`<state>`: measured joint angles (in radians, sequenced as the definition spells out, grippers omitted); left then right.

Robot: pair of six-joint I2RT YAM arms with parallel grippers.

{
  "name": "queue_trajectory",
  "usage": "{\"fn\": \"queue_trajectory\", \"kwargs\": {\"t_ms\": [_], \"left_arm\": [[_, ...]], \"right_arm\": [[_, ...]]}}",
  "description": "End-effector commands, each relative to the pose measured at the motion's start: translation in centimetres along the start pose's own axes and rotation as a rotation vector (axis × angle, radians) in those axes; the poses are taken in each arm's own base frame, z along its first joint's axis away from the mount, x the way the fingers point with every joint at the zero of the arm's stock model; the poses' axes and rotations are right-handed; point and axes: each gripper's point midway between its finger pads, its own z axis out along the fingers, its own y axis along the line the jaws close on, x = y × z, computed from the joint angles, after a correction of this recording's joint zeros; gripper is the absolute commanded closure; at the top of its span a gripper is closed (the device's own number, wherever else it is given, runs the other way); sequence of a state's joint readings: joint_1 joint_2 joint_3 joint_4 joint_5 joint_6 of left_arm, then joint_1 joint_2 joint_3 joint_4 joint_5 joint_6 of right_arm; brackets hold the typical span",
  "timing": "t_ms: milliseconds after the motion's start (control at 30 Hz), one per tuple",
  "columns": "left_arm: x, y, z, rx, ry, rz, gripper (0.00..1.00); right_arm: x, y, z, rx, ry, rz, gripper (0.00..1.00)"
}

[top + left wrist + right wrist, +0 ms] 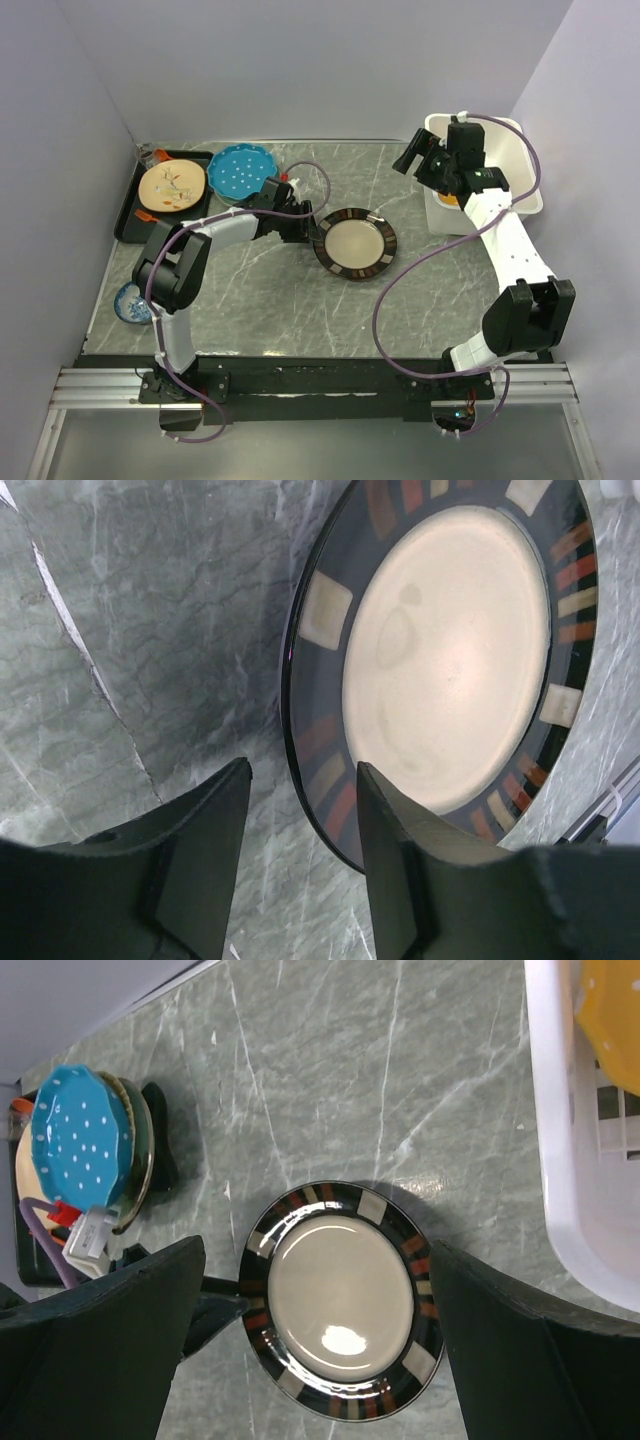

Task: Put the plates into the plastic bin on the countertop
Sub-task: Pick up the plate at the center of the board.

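Right of the right claw: deep white bin, holding one yellow-orange plate, seen only in part. Well to the left of the left claw: flat black tray with a cream patterned plate lying in it. Behind that claw's wrist: teal plate with white dots, stacked on a darker plate. Cannot tell whether that stack touches the tray.

Right at the left claw's fingertips: black-rimmed plate, glossy, with a cream centre. Around its dark rim, cream blocks alternate with thin red and orange stripes. Lies flat and face up on the grey veined countertop. Round, so no long axis and no heading.

Left claw partly open, gripping nothing. One finger over the plate's near rim, the other over bare stone beside it, the rim's edge in the gap between.

Right claw spread wide and empty. Hangs high by the bin's left wall, with the black-rimmed plate below and between its fingers in its own view.
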<state>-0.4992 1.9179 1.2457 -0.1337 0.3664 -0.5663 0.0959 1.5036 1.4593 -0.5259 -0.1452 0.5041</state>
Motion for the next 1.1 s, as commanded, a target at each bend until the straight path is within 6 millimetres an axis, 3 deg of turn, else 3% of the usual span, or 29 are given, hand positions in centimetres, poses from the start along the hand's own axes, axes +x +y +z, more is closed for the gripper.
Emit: {"fn": "queue_trajectory", "kwargs": {"t_ms": [0,200,333,433,467,600,1067], "left_arm": [[-1.7,-1.2,0.1,0.023,-0.055,0.019,0.50],[-1.6,-1.0,0.5,0.024,-0.050,0.012,0.61],[-1.5,-0.8,1.0,0.023,-0.042,0.002,0.61],[-1.4,-0.9,0.8,0.025,-0.047,-0.002,0.72],[-1.4,-0.8,0.8,0.019,-0.051,-0.003,0.81],[-1.8,-0.7,0.3,0.003,-0.067,-0.004,0.99],[-3.2,-2.5,-2.3,0.024,-0.129,0.007,0.99]], "right_arm": [[-0.2,1.1,-0.6,-0.045,-0.020,-0.016,0.00],[1.9,0.7,0.0,-0.043,0.030,-0.025,0.01],[3.3,0.1,0.3,-0.033,0.060,-0.027,0.01],[4.1,-0.3,0.4,-0.028,0.076,-0.027,0.01],[4.3,-0.3,0.5,-0.030,0.081,-0.027,0.01],[5.4,-0.8,0.8,-0.031,0.107,-0.025,0.01],[8.9,-1.7,1.8,-0.063,0.185,-0.016,0.01]]}}
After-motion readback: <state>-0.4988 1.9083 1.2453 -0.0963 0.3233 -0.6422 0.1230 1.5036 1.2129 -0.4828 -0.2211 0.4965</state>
